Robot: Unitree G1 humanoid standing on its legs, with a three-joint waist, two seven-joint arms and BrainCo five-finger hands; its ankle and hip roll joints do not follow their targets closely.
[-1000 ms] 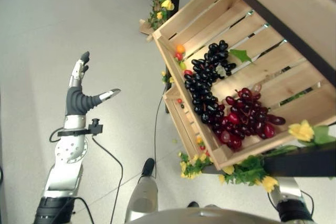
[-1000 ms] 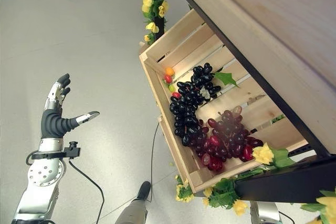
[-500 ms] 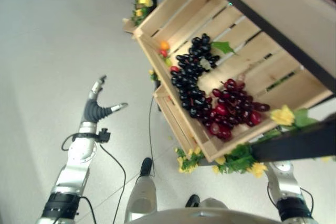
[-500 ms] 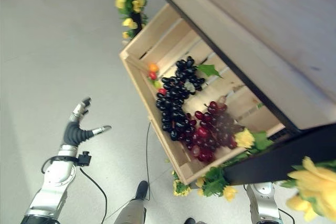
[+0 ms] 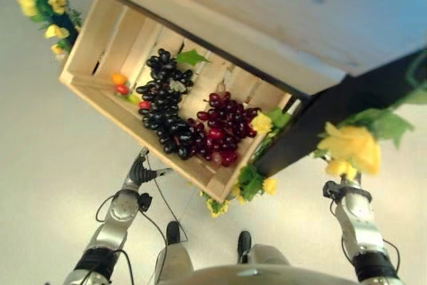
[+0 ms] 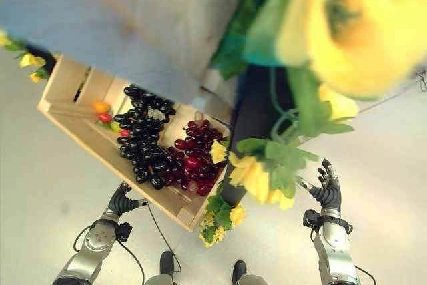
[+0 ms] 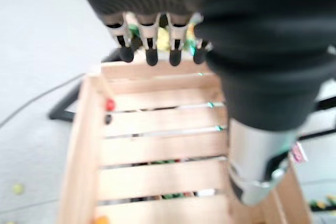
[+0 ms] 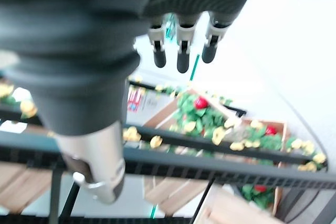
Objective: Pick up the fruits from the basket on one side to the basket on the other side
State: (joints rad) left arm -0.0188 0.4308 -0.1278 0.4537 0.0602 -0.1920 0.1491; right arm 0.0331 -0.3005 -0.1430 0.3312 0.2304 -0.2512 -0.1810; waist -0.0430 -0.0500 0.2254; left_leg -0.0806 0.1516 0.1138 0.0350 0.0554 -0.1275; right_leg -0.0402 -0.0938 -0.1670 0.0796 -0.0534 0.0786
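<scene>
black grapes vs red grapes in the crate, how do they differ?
Colour: the black grapes are near-black, the red grapes deep red. Extent: the black run as a long string across the crate; the red form a shorter, rounder clump. Place: the black lie nearer the small orange and red fruits; the red nearer the yellow flower. Both touch.

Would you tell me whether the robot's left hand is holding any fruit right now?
No, it is empty: the left hand has straight fingers with nothing between them, above a wooden crate.

No text, label or number can be read anywhere.
</scene>
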